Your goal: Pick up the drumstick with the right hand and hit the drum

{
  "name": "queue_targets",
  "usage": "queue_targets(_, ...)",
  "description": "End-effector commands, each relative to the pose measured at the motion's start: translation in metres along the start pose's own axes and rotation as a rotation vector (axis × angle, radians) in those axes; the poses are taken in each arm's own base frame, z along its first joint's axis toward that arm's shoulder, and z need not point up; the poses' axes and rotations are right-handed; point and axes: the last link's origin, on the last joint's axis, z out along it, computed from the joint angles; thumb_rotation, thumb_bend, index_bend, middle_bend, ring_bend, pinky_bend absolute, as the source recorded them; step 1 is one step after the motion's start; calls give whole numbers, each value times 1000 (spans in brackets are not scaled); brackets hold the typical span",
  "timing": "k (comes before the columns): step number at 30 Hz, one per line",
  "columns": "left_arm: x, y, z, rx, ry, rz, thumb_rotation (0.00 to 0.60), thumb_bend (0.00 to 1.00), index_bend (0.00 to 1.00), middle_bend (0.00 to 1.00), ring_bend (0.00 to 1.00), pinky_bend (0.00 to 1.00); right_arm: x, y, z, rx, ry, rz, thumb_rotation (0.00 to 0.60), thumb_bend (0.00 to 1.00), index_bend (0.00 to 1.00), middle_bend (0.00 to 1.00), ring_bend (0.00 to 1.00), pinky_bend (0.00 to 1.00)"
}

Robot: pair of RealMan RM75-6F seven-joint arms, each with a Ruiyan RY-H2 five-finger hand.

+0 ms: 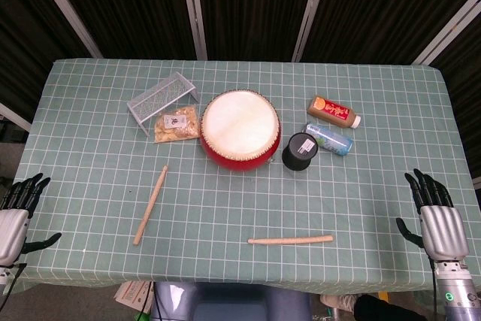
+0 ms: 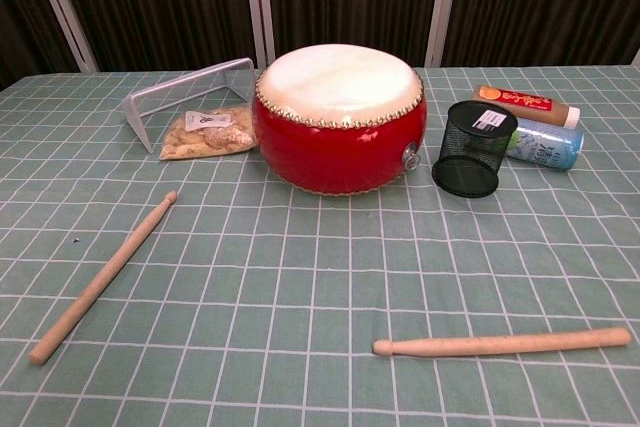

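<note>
A red drum (image 1: 240, 128) (image 2: 339, 117) with a cream skin stands in the middle of the green checked table. Two wooden drumsticks lie on the cloth: one drumstick (image 1: 290, 240) (image 2: 500, 343) lies crosswise near the front edge, right of centre; the other drumstick (image 1: 151, 204) (image 2: 103, 276) lies slanted at the front left. My right hand (image 1: 435, 216) hovers at the table's right front edge, fingers apart, holding nothing, well right of the near drumstick. My left hand (image 1: 16, 209) is at the left edge, open and empty. Neither hand shows in the chest view.
A black mesh cup (image 1: 301, 150) (image 2: 473, 147) stands right of the drum, with two bottles (image 1: 334, 110) (image 2: 530, 122) lying behind it. A wire rack (image 1: 161, 98) (image 2: 190, 97) and a snack bag (image 1: 176, 124) (image 2: 207, 133) sit left of the drum.
</note>
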Motion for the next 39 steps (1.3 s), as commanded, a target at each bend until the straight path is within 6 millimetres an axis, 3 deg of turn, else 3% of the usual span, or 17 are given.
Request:
queue_targets(1, 0, 0, 0, -1, -1, -1, 600, 0, 0, 0, 0, 0, 0, 0, 0, -1, 0, 1, 600, 346, 0, 0, 27, 103)
queue_targets(16, 0, -1, 0, 2, -2, -1, 600, 0, 0, 0, 0, 0, -1, -2, 0, 15, -6, 2, 600, 347, 0, 0, 27, 103)
queue_targets(19, -1, -1, 0, 7, -5, -4, 600, 0, 0, 0, 0, 0, -1, -3, 0, 33, -10, 6, 600, 347, 0, 19, 78, 192)
queue_targets(22, -1, -1, 1, 7, -5, -3, 600, 0, 0, 0, 0, 0, -1, -5, -1, 65, -11, 2, 600, 346, 0, 241, 353, 483)
queue_targets(24, -1, 0, 1, 5, -6, 0, 600, 0, 0, 0, 0, 0, -1, -5, -2, 83, -14, 0, 600, 346, 9, 502, 645, 704)
queue_targets(27, -1, -1, 0, 9, -3, 1, 600, 0, 0, 0, 0, 0, -5, -8, -4, 113, -46, 8, 600, 346, 90, 750, 885, 877)
queue_targets(30, -1, -1, 0, 11, -3, 0, 600, 0, 0, 0, 0, 0, -8, -14, -3, 147, -81, 17, 600, 347, 179, 887, 988, 965)
queue_targets(32, -1, 0, 0, 9, -4, 2, 600, 0, 0, 0, 0, 0, -12, -21, -3, 185, -111, 18, 600, 346, 220, 935, 1000, 987)
queue_targets(39, -2, 0, 1, 16, -8, 1, 600, 0, 0, 0, 0, 0, -28, -46, 1, 378, -204, -25, 600, 346, 272, 981, 1000, 1000)
